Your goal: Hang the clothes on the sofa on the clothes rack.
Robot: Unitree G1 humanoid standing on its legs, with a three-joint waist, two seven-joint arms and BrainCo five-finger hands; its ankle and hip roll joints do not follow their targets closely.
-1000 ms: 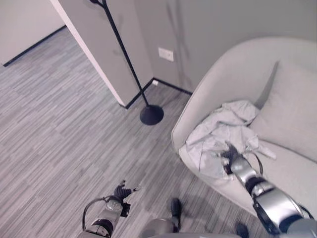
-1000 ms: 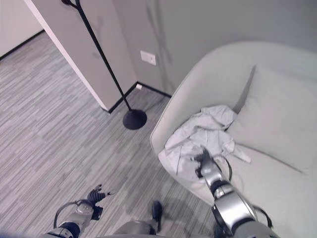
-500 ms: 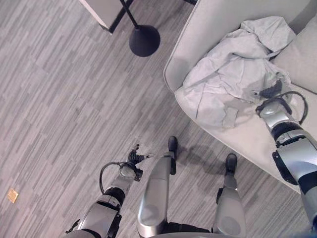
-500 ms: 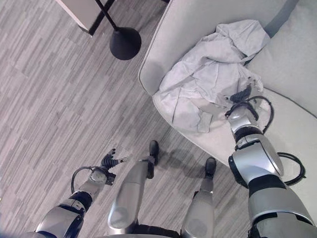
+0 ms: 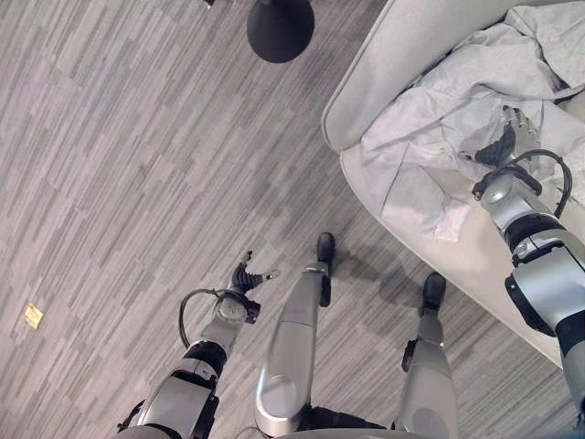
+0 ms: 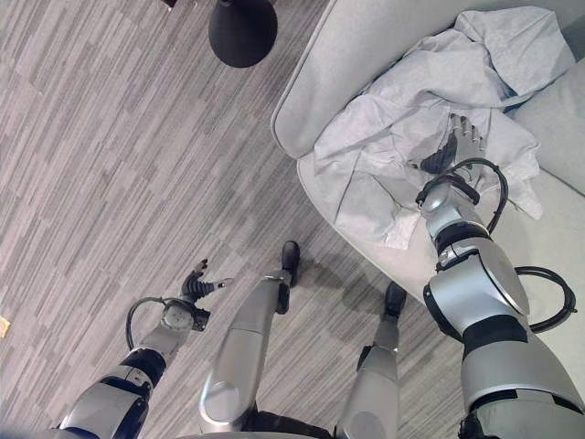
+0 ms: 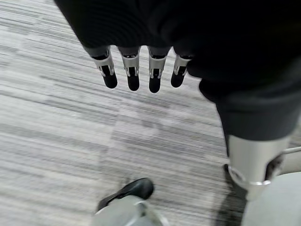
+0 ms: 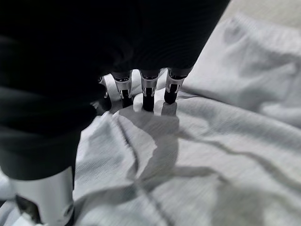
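you had the right hand (image 6: pixel 454 146) out over the sofa (image 6: pixel 366 55), its fingers (image 8: pixel 147 96) straight and slightly spread, dark tips down on the crumpled light grey garment (image 6: pixel 430 91). in the right wrist view the tips looked to be just touching the cloth, with nothing curled round it or pinched. half a second earlier that hand was higher, at the garment's right-hand side; in these pictures it was lower, on the folds. a second before, it was reaching in from the front edge of the seat.

the garment lay where it had lain, bunched on the seat at the sofa's rounded arm end, one flap trailing toward the front edge and its far side against the back cushion (image 6: pixel 559 114).

the head camera had tipped further down across the three moments, so the clothes rack (image 5: pixel 281 27) showed as just its round black base on the grey striped floor (image 5: pixel 110 183), beside the sofa's arm and well apart from the garment.

your left hand (image 5: pixel 245 277) hung low over the floor, away from the sofa, fingers (image 7: pixel 133 75) straight and loosely spread, holding nothing, much as before.
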